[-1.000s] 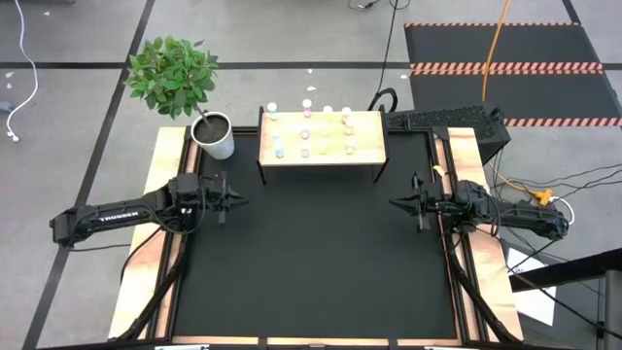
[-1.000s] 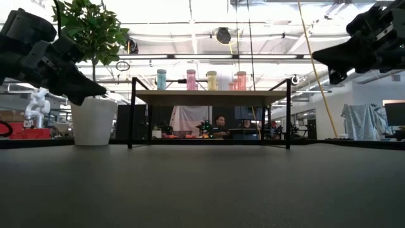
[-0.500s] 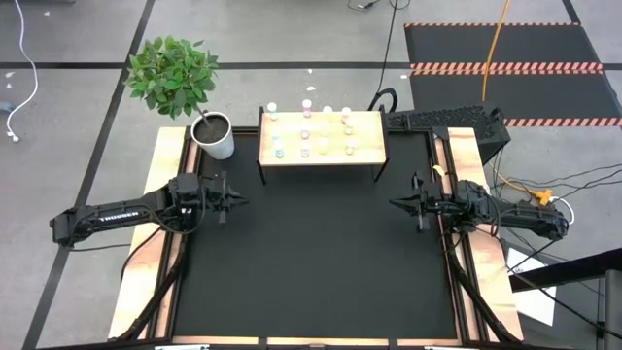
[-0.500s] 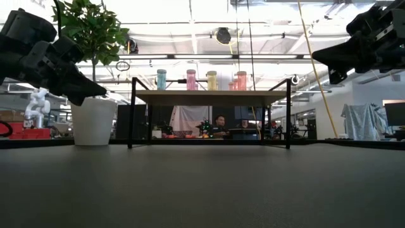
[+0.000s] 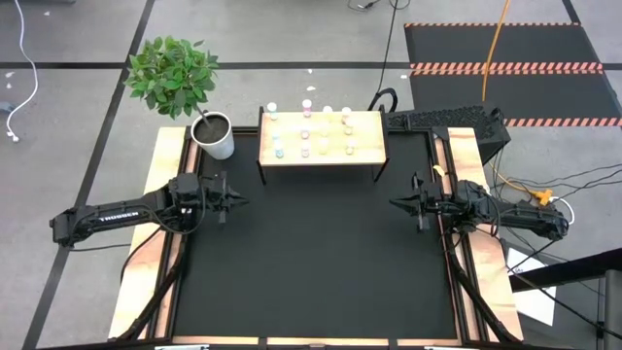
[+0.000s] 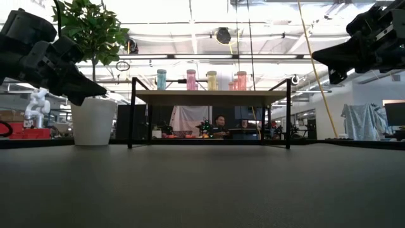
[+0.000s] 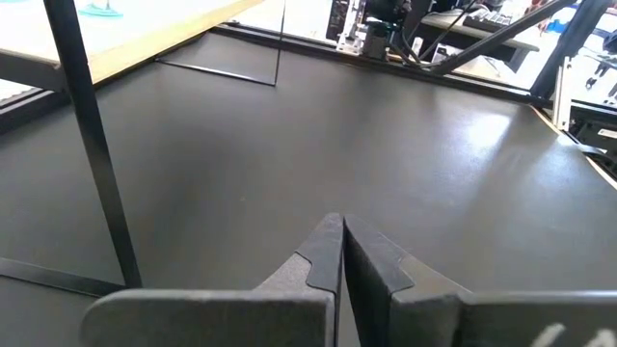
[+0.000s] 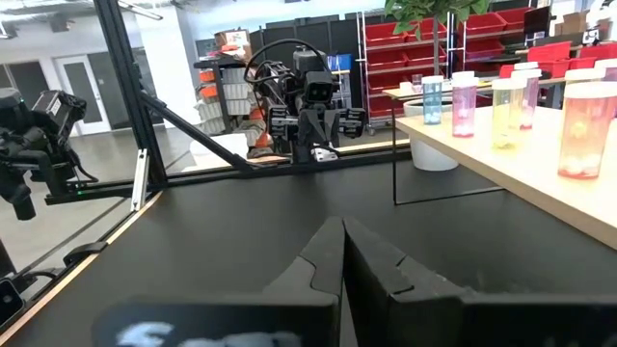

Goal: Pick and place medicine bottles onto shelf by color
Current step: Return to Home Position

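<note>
All the bottles sit up on the shelf. The left gripper and right gripper are both pressed together, empty, out by the table sides. Only risk I'd guess: a stray swing knocking the shelf.

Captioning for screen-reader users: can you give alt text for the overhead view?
Small white-capped medicine bottles stand in rows on a light wood shelf at the back of a black table, beside a potted plant. The left pincer and right pincer, both shut and empty, hover at the table's sides, pointing toward each other.
</note>
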